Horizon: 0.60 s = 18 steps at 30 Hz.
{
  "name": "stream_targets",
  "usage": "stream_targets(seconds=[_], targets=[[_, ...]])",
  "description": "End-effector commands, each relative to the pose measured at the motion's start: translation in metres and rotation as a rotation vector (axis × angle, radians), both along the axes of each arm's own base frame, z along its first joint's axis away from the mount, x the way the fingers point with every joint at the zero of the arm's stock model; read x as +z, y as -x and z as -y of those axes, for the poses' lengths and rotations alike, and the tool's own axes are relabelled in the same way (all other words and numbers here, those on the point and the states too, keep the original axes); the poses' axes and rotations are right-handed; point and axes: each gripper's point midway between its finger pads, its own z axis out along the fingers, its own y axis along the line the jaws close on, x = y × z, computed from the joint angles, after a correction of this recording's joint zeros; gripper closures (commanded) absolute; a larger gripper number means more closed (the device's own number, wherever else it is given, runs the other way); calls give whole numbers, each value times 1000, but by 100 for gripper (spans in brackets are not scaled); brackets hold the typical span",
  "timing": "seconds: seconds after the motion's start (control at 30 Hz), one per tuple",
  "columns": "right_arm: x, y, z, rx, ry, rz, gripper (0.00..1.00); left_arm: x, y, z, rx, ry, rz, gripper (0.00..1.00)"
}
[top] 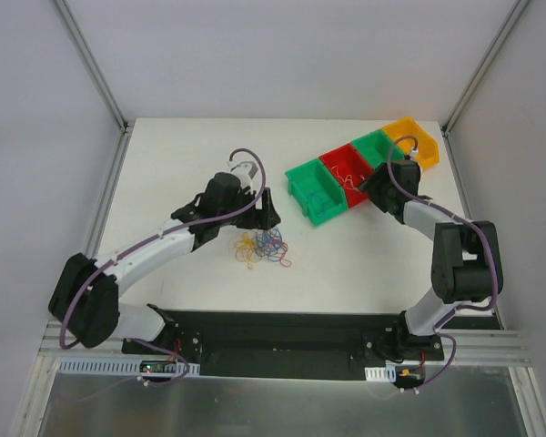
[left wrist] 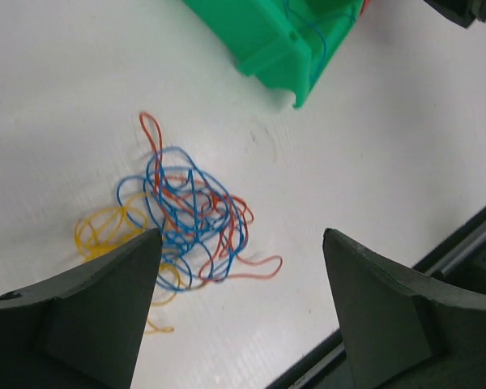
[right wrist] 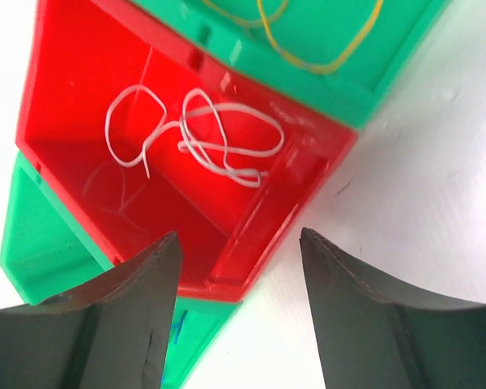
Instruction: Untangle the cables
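Observation:
A tangle of thin blue, red and orange-yellow cables [top: 262,246] lies on the white table. In the left wrist view the blue and red knot [left wrist: 190,212] has yellow loops [left wrist: 105,231] at its left. My left gripper [top: 269,211] is open and empty just above and behind the tangle, which lies by its left finger [left wrist: 89,316]. My right gripper [top: 371,188] is open and empty over the near corner of the red bin [right wrist: 259,219]. Loose white cables [right wrist: 219,142] lie in that bin.
A row of bins runs diagonally at the back right: green [top: 302,173], red [top: 330,159], green [top: 368,142], yellow [top: 406,124]. A yellow cable [right wrist: 308,57] lies in the green bin beyond the red one. The black base rail [top: 273,332] is at the near edge.

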Motion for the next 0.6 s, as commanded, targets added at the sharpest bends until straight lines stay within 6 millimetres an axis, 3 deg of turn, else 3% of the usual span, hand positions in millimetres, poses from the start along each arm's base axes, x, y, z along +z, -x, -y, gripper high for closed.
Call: stream_targets(seconds=[0.0,0.1,0.23,0.43,0.57], targets=[[11,2,-23,-12,-159,61,37,4,47,-10,-60,89,-31,19],[-6,12,-31,-51,-181,13,39,7,69,-25,-58,100,-32,15],[-22,17,-56,-30,-216,-4,40,-10,90,-44,-45,39,-95,15],[-16,11,-102,61,-238,17,41,-30,98,-66,47,-13,-132,19],[3,15,-111,91,-216,79,41,-35,94,-64,43,-70,-195,28]])
